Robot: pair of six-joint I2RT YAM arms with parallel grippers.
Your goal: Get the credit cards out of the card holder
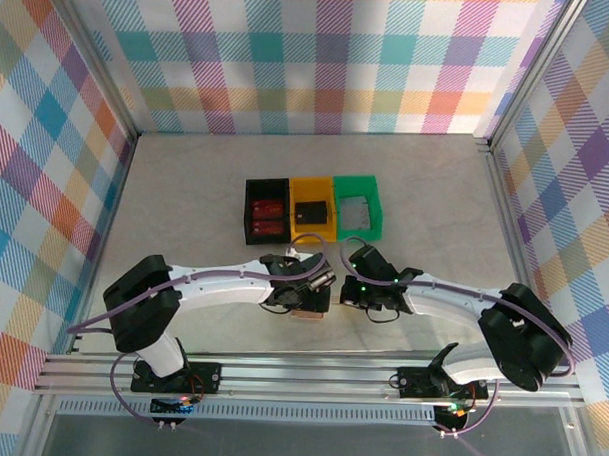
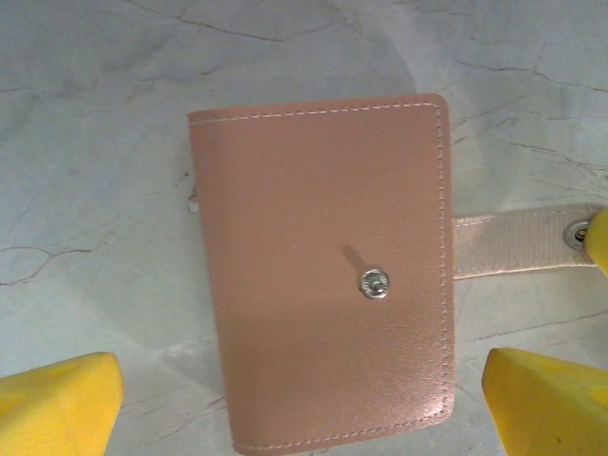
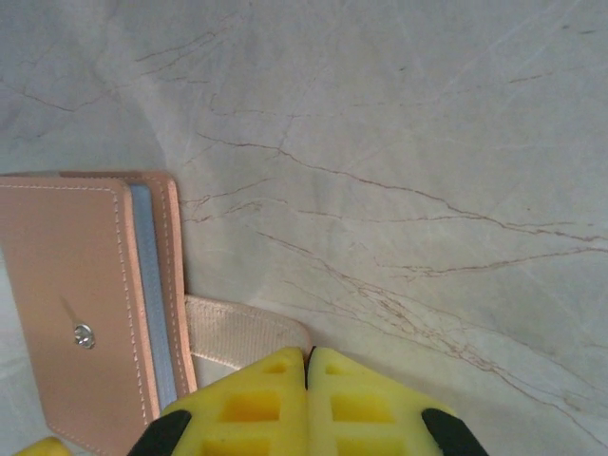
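The card holder (image 2: 318, 271) is a tan leather wallet lying closed and flat on the marble table. Its steel snap faces up and its pale tab (image 2: 508, 242) lies stretched out to the right. My left gripper (image 2: 304, 389) hangs open above it, one yellow finger (image 2: 57, 404) on each side. In the right wrist view the holder (image 3: 66, 304) shows a blue-grey inner edge. My right gripper (image 3: 307, 356) is shut, its tips at the end of the tab (image 3: 237, 332). The holder's inside is hidden. From above, the left gripper is over the holder (image 1: 307, 313), the right one beside it.
Three small bins stand in a row behind the holder: black (image 1: 266, 212) with red items, yellow (image 1: 313, 210) with a dark flat card, green (image 1: 357, 205) with a grey one. Checked walls close in the table on three sides.
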